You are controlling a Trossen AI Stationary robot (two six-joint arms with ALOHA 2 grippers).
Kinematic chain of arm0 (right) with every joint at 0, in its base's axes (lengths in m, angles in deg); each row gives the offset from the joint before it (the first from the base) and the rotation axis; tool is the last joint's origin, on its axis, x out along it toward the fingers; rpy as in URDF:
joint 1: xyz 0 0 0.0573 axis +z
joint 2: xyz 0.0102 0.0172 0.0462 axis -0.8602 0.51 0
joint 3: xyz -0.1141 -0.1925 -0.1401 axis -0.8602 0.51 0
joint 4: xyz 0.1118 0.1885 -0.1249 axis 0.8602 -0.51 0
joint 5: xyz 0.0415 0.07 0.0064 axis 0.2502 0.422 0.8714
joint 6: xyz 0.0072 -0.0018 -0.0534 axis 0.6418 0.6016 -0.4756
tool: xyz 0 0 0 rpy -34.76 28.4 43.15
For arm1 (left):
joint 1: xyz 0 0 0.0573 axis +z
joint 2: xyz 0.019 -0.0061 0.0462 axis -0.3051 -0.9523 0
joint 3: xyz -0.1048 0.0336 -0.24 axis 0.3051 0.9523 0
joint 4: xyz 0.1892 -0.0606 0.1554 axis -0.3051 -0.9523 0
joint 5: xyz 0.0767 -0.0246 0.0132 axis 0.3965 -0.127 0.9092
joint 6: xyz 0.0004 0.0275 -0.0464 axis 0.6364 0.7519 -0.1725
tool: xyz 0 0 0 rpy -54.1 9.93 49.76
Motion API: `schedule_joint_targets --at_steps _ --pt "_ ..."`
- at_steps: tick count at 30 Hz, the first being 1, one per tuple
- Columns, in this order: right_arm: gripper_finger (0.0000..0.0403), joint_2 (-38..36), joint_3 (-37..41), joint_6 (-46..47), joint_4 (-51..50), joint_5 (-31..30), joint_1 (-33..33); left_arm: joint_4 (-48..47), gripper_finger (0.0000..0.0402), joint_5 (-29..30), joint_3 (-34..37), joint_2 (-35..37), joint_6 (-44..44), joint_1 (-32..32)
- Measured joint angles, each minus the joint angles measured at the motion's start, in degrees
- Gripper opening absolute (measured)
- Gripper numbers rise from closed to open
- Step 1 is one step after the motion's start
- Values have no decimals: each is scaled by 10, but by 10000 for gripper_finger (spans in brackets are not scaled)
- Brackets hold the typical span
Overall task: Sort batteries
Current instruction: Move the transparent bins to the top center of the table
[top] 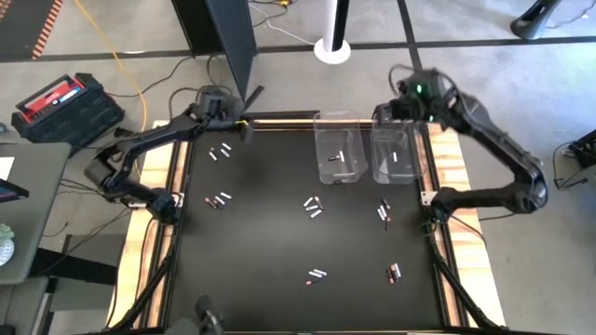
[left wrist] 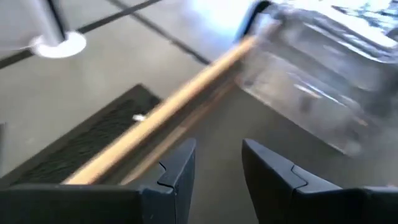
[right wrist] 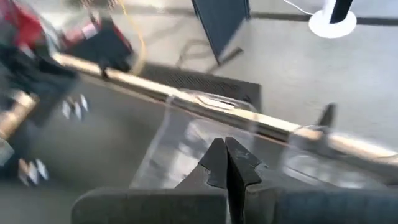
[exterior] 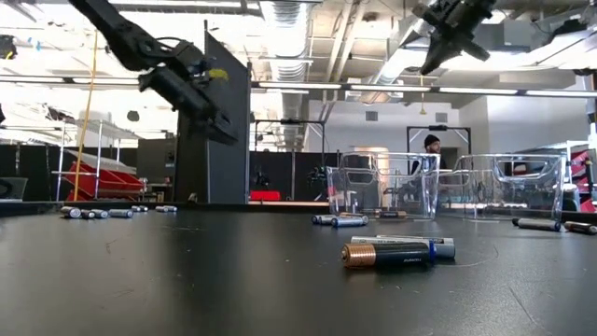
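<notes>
Both arms are dark, slim, jointed links, the right arm [top: 484, 126] showing a small green light near its wrist, each ending in two black, angular, notched fingers [left wrist: 177, 171].

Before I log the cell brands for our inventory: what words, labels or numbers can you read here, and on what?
No text can be read in any view.
Batteries closest in the low view: dark label bands, print too blurred to read.
Red and black case on the floor: white label, too small to read.
Clear bins: no lettering visible.
</notes>
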Motion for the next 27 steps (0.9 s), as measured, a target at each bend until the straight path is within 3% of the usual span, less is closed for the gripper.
schedule_joint_targets --at_steps 2,5,11,20,27 --pt "8 42 -56 -68 -80 9 -28 -5 128 -32 22 33 9 -6" --pt "8 113 -118 -170 -198 11 -62 -16 128 -32 51 89 6 -33" --pt "8 238 -133 -330 -349 11 -107 -32 128 128 94 205 -43 -121" --pt "8 348 -127 -520 -344 11 -116 -91 128 311 131 299 -150 -263" --pt "3 374 -85 -550 -307 -9 -109 -104 128 405 135 299 -205 -357"
